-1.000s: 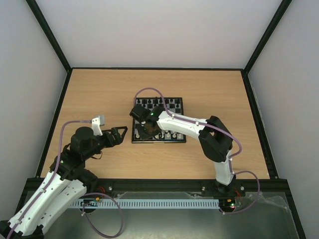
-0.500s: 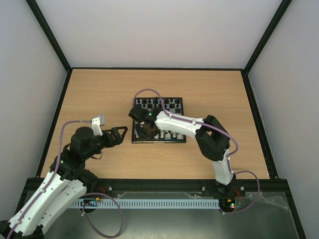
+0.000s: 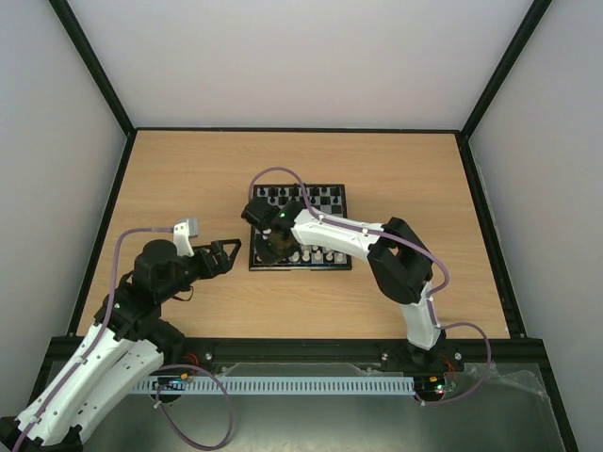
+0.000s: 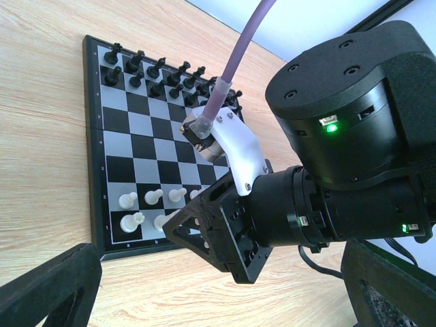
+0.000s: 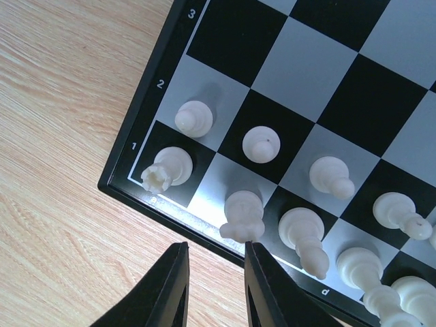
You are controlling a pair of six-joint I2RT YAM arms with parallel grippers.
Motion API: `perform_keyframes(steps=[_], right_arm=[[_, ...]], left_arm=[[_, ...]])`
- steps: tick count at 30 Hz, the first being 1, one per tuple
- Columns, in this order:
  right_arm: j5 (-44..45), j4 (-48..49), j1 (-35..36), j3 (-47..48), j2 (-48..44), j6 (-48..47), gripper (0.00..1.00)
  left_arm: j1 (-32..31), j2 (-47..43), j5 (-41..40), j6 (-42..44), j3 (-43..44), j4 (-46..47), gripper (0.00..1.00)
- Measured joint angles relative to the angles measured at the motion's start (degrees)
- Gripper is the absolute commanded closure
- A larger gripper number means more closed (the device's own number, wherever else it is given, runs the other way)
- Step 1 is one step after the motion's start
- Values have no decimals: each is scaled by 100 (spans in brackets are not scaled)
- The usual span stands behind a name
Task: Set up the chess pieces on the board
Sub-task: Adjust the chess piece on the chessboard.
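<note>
Shows the board (image 4: 136, 136) lying flat in the middle of the wood table (image 3: 188, 179). Has white chess pieces (image 5: 262, 144) standing in its two near rows and black pieces (image 4: 157, 75) in its two far rows. Puts the right gripper (image 5: 214, 272) low over the near left corner, jaws only a little way apart, nothing seen in the gap. Shows a white knight (image 5: 242, 212) right at the tips; cannot tell if touching. Holds the left gripper (image 3: 226, 254) just left of the board, jaws wide apart, with nothing in them.
</note>
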Motion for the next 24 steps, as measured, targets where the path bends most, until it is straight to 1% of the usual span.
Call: perform_keyframes(steps=[13, 24], right_arm=[[2, 0, 2, 17, 72, 0, 77], [192, -2, 2, 31, 92, 2, 76]], left_arm=[[0, 0, 0, 0, 0, 0, 0], [0, 0, 2, 0, 0, 0, 1]])
